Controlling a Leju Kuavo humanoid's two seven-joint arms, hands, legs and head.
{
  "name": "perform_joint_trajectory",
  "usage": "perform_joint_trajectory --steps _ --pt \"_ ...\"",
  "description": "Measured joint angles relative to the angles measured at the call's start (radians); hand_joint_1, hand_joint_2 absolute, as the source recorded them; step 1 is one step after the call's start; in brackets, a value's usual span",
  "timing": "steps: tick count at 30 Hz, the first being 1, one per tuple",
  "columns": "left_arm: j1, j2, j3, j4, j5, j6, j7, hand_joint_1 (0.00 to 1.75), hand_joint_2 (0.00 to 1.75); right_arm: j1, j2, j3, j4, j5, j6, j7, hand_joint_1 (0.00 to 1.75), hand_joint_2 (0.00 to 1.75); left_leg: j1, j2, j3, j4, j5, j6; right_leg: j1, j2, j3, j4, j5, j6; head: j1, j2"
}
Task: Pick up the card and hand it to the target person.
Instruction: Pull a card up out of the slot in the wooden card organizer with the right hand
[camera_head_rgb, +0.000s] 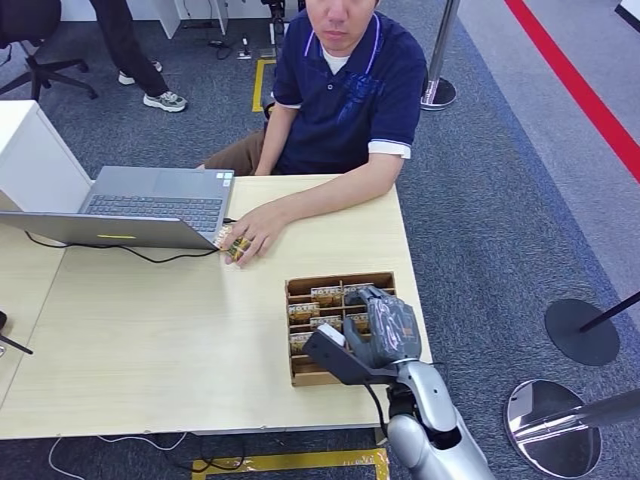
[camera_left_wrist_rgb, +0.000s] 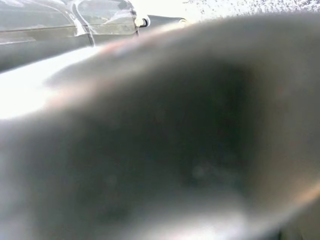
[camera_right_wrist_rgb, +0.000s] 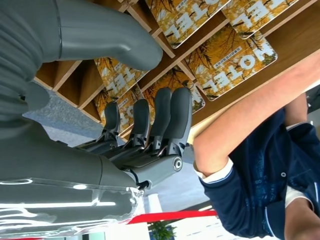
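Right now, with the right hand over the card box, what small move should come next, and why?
Probably lower the right hand and close its fingers on one card: the fingers hover spread above the wooden box, holding nothing yet.

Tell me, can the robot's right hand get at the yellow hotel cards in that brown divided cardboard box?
Probably yes. The right hand hangs over the brown divided cardboard box, thumb and fingers apart above the yellow hotel cards. Nothing lies between; the box dividers may crowd the fingers.
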Motion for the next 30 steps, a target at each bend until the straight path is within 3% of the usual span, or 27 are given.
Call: perform_joint_trajectory --steps 12,24,30 --pt "0.000 0.001 0.002 0.000 -0.011 -0.006 -0.005 0.00 0.00 0.049 0.004 -0.021 -0.027 0.019 0.003 0.024 0.91 1.75 0.000 0.000 0.000 0.000 0.000 0.000 0.000 0.000 0.000 0.000 0.000 0.000 0.000 0.000" --pt "0.000 0.003 0.002 0.000 -0.016 -0.008 -0.008 0.00 0.00 0.058 0.016 -0.031 -0.043 0.037 0.010 0.035 1.11 1.75 0.000 0.000 0.000 0.000 0.000 0.000 0.000 0.000 -0.001 0.000 0.000 0.000 0.000 0.000" --pt "-0.001 0.003 0.001 0.000 -0.018 -0.009 -0.007 0.00 0.00 0.054 0.020 -0.033 -0.039 0.040 0.011 0.034 1.11 1.75 0.000 0.000 0.000 0.000 0.000 0.000 0.000 0.000 -0.001 0.001 0.000 0.000 0.000 0.000"
